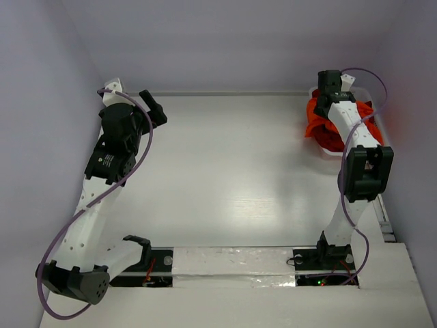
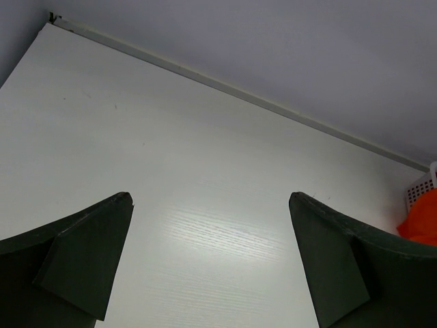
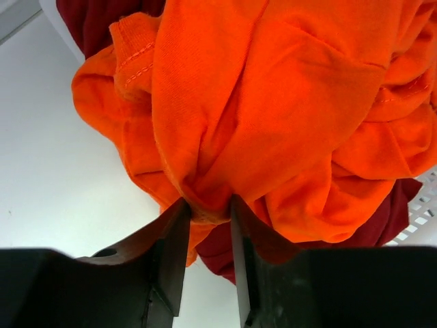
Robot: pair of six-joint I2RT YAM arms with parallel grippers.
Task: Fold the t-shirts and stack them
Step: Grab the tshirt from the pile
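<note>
Right pincer: the two fingers are closed on a bunched fold of the orange t-shirt. The pinched cloth fills the narrow gap between them, and the fold sits right at the fingertips. The rest of the shirt bulges in a crumpled mass just beyond and above the tips, spreading to both sides of the pincer.

Dark red t-shirts: dark red cloth shows under the orange mass, to the right of the fingertips and touching the orange. More shows at the upper left, beyond the orange. Cannot tell how many dark red shirts there are.

Basket: a white plastic lattice wall is visible at the far right of the wrist view, beside the red cloth. From the top view the cloth pile sits at this basket, directly under the right pincer, in the far right corner of the desk.

Left pincer: fingers spread wide, nothing between them. Only bare white desk surface lies below and ahead of it. In its wrist view a scrap of orange cloth and a bit of basket lattice appear far off to its right. The top view puts the left pincer at the far left of the desk, well apart from the shirts.
</note>
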